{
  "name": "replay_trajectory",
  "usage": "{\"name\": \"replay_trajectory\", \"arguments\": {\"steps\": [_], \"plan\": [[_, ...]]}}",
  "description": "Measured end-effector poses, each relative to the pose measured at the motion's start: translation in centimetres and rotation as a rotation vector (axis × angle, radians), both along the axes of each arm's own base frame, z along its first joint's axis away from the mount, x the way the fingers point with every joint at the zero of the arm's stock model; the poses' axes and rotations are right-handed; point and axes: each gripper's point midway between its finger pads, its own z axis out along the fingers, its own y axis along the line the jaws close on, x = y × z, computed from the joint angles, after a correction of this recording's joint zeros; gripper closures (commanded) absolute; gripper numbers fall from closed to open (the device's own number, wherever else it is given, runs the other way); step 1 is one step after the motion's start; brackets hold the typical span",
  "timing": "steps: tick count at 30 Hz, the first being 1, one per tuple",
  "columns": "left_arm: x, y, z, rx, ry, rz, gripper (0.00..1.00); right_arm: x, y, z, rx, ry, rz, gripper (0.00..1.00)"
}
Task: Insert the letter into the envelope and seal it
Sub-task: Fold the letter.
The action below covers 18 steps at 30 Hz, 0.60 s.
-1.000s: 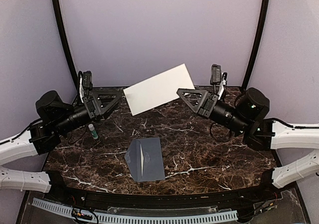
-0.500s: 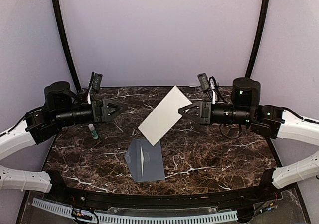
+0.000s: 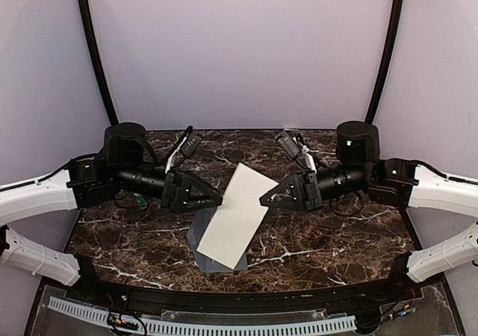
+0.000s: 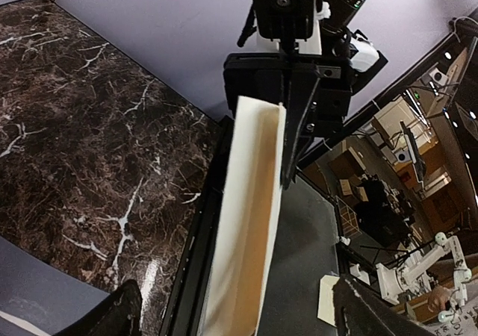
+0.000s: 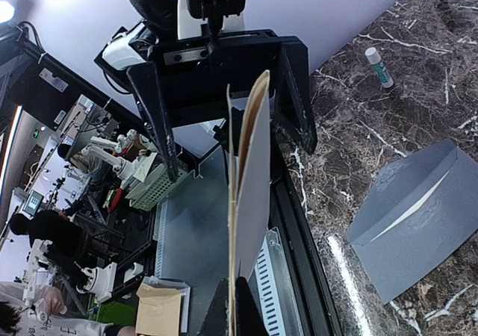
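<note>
- Both arms reach in toward the middle of the marble table (image 3: 336, 231) from opposite sides, forearms roughly level, wrists pointing at each other.
- The right gripper (image 3: 267, 199) is clamped tight on the upper right edge of the letter (image 3: 235, 220). That's the only thing holding the sheet up.
- The letter hangs tilted, high end in the right gripper, low end sloping down toward the near side of the table. From overhead it covers most of the envelope (image 5: 418, 224). Honestly can't tell if its bottom edge is touching the envelope or just hovering above it.
- The left gripper (image 3: 209, 194) has its jaws spread wide and isn't gripping anything. In the left wrist view its fingers (image 4: 112, 321) sit way out on either side of the sheet, with the paper running down the gap between them, no contact that I can see.
- From the right wrist camera the letter is edge-on and you can see more than one layer, so it's folded.
- The envelope lies flat on the table, near the front edge, roughly midway between the two arms, grey-blue with a pale line across it.
- Count: two arms, two grippers, one letter, one envelope, and one glue stick (image 5: 379, 66) standing on the table off on the left arm's side, well apart from the envelope.
</note>
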Motion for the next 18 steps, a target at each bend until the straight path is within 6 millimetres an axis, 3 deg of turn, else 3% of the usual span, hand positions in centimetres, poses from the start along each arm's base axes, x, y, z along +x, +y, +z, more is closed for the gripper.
{"name": "replay_trajectory", "arguments": {"steps": [3, 10, 12, 15, 18], "plan": [[-1.2, -0.7, 0.2, -0.017, 0.006, -0.058, 0.11, -0.2, 0.2, -0.2, 0.0, 0.005, 0.024, 1.0], [-1.8, -1.1, 0.4, -0.029, 0.012, -0.084, 0.11, -0.9, 0.4, 0.5, 0.039, -0.008, 0.067, 1.0], [-1.8, -1.2, 0.2, -0.026, 0.017, -0.086, 0.14, -1.1, 0.4, 0.6, 0.05, -0.01, 0.082, 1.0], [-1.9, -1.4, -0.1, -0.018, 0.032, -0.092, 0.28, -1.4, 0.4, 0.7, 0.059, -0.012, 0.096, 1.0], [-2.1, -1.6, -0.4, -0.011, 0.048, -0.098, 0.32, -1.6, 0.4, 0.8, 0.072, -0.015, 0.113, 1.0]]}}
